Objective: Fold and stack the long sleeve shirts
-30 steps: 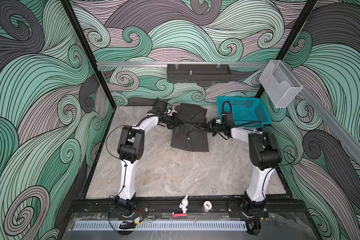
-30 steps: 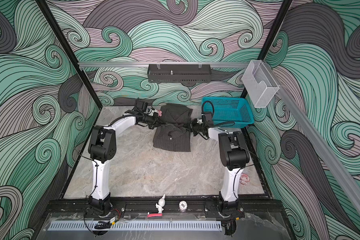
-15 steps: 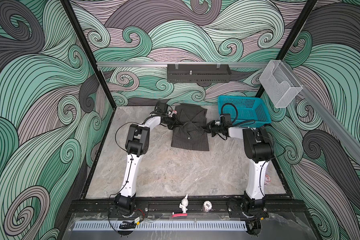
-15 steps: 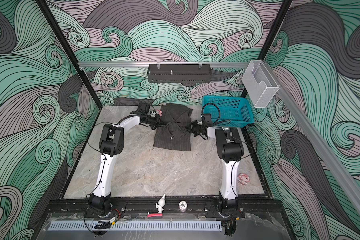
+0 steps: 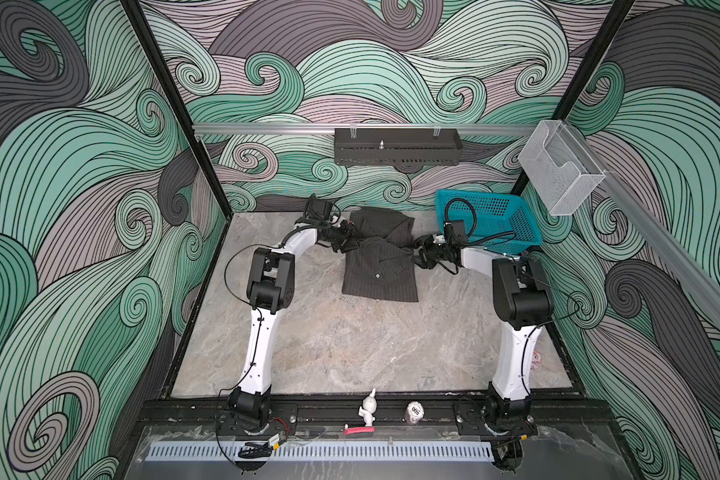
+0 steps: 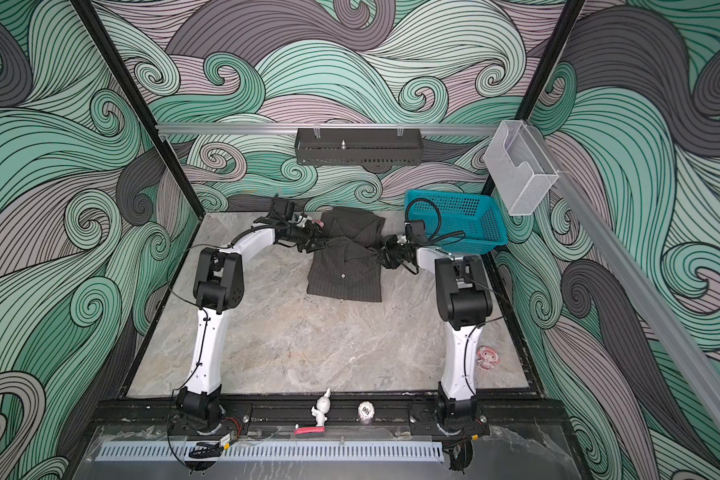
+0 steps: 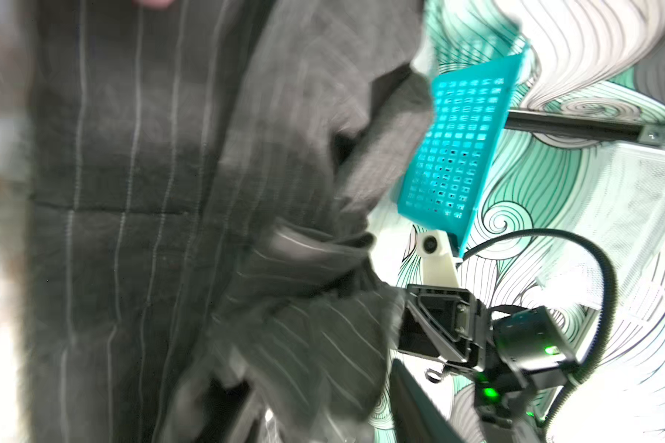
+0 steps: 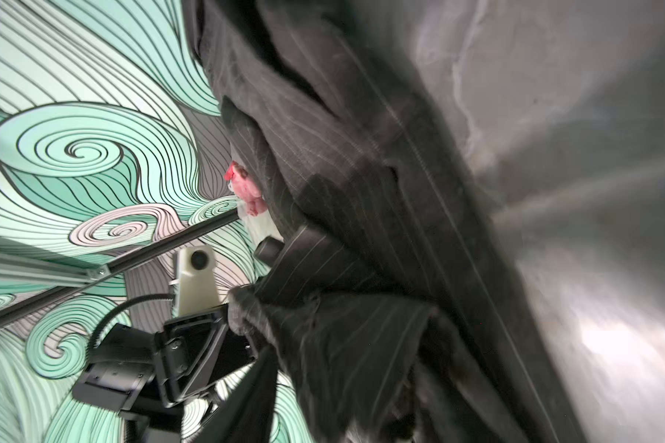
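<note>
A dark pinstriped long sleeve shirt [image 5: 381, 270] [image 6: 346, 274] lies partly folded at the back of the marble table, collar and a button facing up. My left gripper [image 5: 348, 241] [image 6: 314, 243] sits at its left edge, where the cloth is bunched. My right gripper [image 5: 416, 253] [image 6: 381, 253] sits at the right edge. In the left wrist view the left gripper [image 7: 323, 414] has its fingers [image 7: 415, 399] spread, with striped cloth lying between them. The right gripper [image 8: 342, 414] looks the same, its fingers [image 8: 246, 399] apart around loose cloth.
A teal mesh basket [image 5: 495, 216] [image 6: 462, 224] stands at the back right, close behind the right arm. A black shelf [image 5: 395, 151] and a clear box [image 5: 558, 174] hang on the walls. A white figurine [image 5: 368, 411] stands on the front rail. A pink sticker [image 6: 486, 358] lies near the right arm's base.
Both grippers have stayed at the shirt's side edges while their fingers have spread apart. The arms' elbows have shifted a little.
</note>
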{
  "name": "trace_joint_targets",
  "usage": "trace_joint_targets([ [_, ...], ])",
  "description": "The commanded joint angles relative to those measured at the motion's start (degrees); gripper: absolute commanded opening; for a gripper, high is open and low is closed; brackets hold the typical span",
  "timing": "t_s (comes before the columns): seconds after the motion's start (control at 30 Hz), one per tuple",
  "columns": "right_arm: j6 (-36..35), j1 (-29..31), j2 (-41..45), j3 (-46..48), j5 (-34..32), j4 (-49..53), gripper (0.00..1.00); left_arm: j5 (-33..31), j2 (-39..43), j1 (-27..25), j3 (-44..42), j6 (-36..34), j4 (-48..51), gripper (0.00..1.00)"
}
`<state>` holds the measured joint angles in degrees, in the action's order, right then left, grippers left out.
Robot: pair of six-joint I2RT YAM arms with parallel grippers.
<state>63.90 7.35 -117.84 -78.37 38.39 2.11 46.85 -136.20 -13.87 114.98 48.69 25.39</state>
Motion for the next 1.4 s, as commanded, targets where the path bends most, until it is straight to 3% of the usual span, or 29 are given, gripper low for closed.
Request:
trace_joint_targets([
  [0.0, -7.5, -0.4, 6.3, -1.8, -4.0, 7.6, 0.6, -2.0, 9.4, 1.0, 0.0, -3.1, 2.2, 0.58],
  [0.2, -10.8, 0.5, 12.7, 2.5, -5.0, 12.5, 0.63, -2.6, 16.0, 0.9, -5.2, -4.6, 3.1, 0.64],
  [0.4, -11.2, 3.7, 14.8, 7.4, -5.3, 11.9, 0.64, -2.6, 22.7, -1.6, -20.9, -5.1, -1.8, 0.61],
  [0.6, -10.4, 5.2, 12.6, 9.6, -4.8, 9.1, 0.64, -2.0, 24.2, -4.2, -32.2, -4.0, -6.5, 0.6],
  [0.8, -10.5, 5.1, 14.2, 13.7, -4.5, 4.8, 0.66, -1.8, 25.0, -4.6, -36.3, -4.8, -7.4, 0.6],
  [0.97, -7.5, 1.4, 16.5, 19.3, -5.3, -2.3, 0.71, -1.8, 25.4, -4.6, -36.9, -5.2, -7.0, 0.6],
  [1.13, -4.4, 0.9, 17.8, 20.8, -0.4, -13.9, 0.73, -1.6, 25.6, -4.6, -36.9, -5.3, -7.1, 0.61],
  [1.2, -7.2, 1.2, 18.8, 18.6, -0.4, -11.5, 0.76, -1.6, 25.6, -4.6, -36.9, -5.4, -7.1, 0.61],
  [1.37, -22.7, 1.3, 22.7, 11.8, -11.2, 5.0, 0.78, -1.4, 25.5, -4.7, -37.6, -5.4, -7.3, 0.61],
])
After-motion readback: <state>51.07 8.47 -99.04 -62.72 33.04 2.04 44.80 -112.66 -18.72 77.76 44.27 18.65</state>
